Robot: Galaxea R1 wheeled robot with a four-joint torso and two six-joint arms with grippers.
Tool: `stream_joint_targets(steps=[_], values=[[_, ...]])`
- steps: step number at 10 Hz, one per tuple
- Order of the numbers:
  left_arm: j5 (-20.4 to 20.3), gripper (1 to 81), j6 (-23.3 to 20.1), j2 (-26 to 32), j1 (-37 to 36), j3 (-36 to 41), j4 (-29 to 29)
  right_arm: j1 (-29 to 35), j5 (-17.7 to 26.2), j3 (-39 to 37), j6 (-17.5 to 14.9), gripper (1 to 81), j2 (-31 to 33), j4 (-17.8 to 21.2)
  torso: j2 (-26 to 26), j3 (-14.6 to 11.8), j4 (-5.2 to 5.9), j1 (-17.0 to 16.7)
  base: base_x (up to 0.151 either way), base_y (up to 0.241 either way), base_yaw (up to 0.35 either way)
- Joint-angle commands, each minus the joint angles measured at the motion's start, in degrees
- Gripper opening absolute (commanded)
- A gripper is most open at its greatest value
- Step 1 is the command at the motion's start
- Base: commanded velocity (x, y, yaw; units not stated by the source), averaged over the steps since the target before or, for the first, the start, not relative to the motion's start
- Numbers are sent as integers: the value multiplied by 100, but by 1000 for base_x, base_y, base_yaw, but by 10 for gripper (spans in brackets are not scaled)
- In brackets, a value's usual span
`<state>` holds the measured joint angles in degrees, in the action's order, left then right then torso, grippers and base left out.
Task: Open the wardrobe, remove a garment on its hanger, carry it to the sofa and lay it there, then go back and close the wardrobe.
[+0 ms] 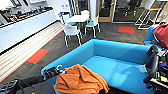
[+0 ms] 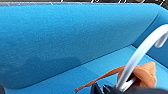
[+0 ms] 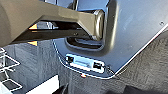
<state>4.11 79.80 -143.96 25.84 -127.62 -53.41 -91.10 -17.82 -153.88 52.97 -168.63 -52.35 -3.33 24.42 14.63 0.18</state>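
Garment (image 1: 80, 81): orange, light, limp, draped over near edge of blue sofa (image 1: 120, 53). Left hand (image 1: 51, 72) closed on white hanger (image 2: 140, 56) neck, only stiff hold. Right hand: open, empty.

The sofa (image 1: 117, 53) stands on dark carpet (image 1: 57, 47) with orange tiles. Its seat and high back are bright blue. The orange garment (image 1: 80, 80) lies crumpled over the sofa's near edge and onto the seat. Its white hanger hook (image 2: 140, 55) rises above the seat, beside the left hand.
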Motion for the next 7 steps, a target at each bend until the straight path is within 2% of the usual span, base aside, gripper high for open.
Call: stream_joint_targets(steps=[1, 5, 6, 7], values=[[-23, 811, 18, 367, -805, 0, -117, -80, 209, 17, -15, 811, -33, -135, 0, 0, 0, 0, 0, 0, 0], [-156, 811, -79, 402, -340, 115, -161, -97, 200, 18, -15, 811, -41, -135, 0, 0, 0, -2, 0, 0, 0], [-233, 811, -122, 402, 63, 253, -447, -80, 209, 17, -15, 811, -41, -127, 0, -2, 0, -2, 0, 0, 0], [-524, 811, -140, 377, 565, 456, -958, -45, 209, 17, -6, 811, -59, -109, 0, -2, 0, -2, 0, 0, 0]])
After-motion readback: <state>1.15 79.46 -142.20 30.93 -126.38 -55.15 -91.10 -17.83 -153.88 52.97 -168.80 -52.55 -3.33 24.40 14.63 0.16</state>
